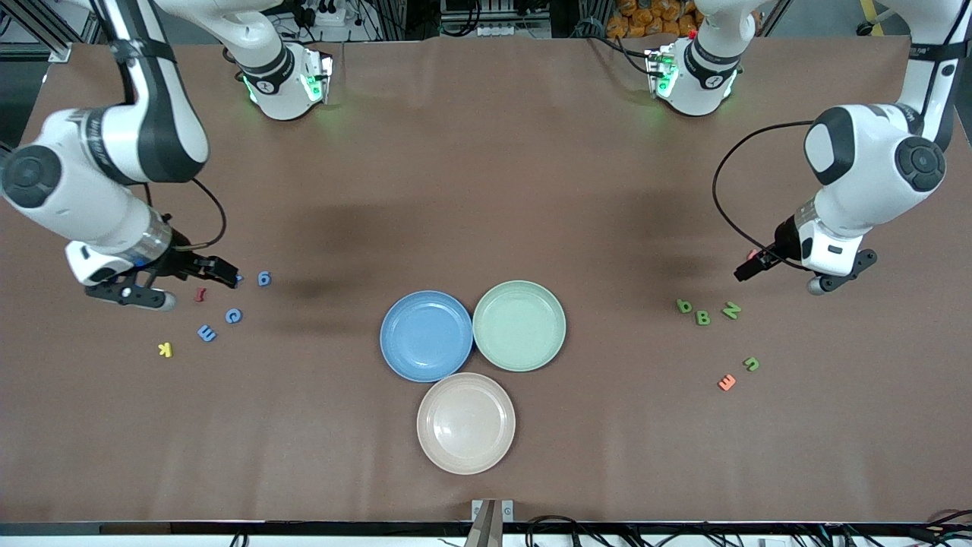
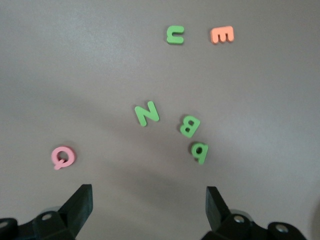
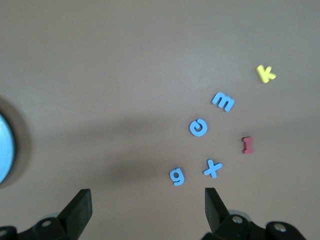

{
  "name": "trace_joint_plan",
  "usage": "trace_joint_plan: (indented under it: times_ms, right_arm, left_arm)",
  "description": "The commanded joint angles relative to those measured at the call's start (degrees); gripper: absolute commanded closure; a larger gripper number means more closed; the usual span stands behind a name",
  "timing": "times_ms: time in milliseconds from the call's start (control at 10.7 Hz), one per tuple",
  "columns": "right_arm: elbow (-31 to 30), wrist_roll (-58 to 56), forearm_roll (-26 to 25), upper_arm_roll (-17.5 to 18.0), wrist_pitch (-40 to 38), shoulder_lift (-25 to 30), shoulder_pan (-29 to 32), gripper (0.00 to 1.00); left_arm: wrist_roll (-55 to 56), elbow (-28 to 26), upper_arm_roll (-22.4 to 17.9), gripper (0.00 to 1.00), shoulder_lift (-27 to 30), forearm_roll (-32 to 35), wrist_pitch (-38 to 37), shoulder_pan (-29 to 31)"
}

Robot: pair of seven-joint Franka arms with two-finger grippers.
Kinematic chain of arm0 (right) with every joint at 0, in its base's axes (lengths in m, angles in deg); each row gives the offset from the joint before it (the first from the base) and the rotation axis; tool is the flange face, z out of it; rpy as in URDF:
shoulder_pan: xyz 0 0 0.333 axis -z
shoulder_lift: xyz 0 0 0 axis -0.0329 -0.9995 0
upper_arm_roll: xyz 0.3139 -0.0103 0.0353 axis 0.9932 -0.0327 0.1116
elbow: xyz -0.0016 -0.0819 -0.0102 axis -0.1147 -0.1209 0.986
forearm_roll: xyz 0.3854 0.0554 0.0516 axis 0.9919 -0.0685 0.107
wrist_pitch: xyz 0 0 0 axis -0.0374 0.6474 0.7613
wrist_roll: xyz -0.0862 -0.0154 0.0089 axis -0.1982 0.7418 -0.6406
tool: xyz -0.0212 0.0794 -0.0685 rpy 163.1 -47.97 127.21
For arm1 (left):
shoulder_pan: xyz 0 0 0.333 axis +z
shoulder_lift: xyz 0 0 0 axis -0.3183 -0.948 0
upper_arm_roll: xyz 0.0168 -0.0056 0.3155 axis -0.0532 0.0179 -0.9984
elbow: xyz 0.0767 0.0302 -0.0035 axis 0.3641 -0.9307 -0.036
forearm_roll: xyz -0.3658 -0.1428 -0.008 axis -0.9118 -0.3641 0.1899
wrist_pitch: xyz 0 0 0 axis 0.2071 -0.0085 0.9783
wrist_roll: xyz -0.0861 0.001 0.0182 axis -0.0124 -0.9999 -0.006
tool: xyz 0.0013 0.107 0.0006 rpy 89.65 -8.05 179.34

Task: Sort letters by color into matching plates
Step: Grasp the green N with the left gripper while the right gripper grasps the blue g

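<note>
From the front, sorting has not begun: the blue plate (image 1: 426, 336), the pale green plate (image 1: 519, 325) and the beige plate (image 1: 465, 423) sit clustered mid-counter, touching or nearly so, all bare, the beige one nearest the camera. The right gripper (image 1: 203, 273) hangs over a scatter of letters at the right arm's end of the counter, where a blue g (image 1: 263, 279), blue c (image 1: 233, 315), blue m (image 1: 206, 333), red I (image 1: 200, 295) and yellow k (image 1: 165, 349) lie flat. The left gripper (image 1: 782, 275) hangs over the other end, well above a green group: a green b (image 1: 684, 305), green B (image 1: 703, 317), green N (image 1: 730, 310), green u (image 1: 751, 364) and an orange E (image 1: 727, 382). In the left wrist view the fingers (image 2: 80, 202) stand wide apart and hold nothing; the green b lies nearest between them, the N farther off, its long axis slanting across the view, with the green B (image 2: 190, 126) and b (image 2: 199, 152) touching or almost so, and a pink Q (image 2: 63, 156) apart. In the right wrist view the fingers (image 3: 80, 206) are likewise spread and empty; a blue x (image 3: 213, 168) and the g (image 3: 177, 176) lie closest, well apart from the plate's edge. The step in hand looks like the approach for a first pick; each next move calls for descending squarely over one letter and straddling its narrow width without nudging neighbours.
</note>
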Motion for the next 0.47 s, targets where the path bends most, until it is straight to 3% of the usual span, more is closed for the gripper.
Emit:
trace_joint_plan:
  times_ms: [0, 373]
  right_arm:
    - [-7.5, -5.6, -0.1, 0.5, 5.3, -0.5, 0.3, 0.00]
    - [-11.9, -6.5, -0.1, 1.3, 12.0, -4.2, 0.8, 0.00]
  left_arm:
    - [9.5, 0.7, 0.2, 0.00, -5.4, 3.1, 5.9, 0.5]
    - [33.7, 5.2, -0.2, 0.00, -16.4, 21.6, 8.2, 0.3]
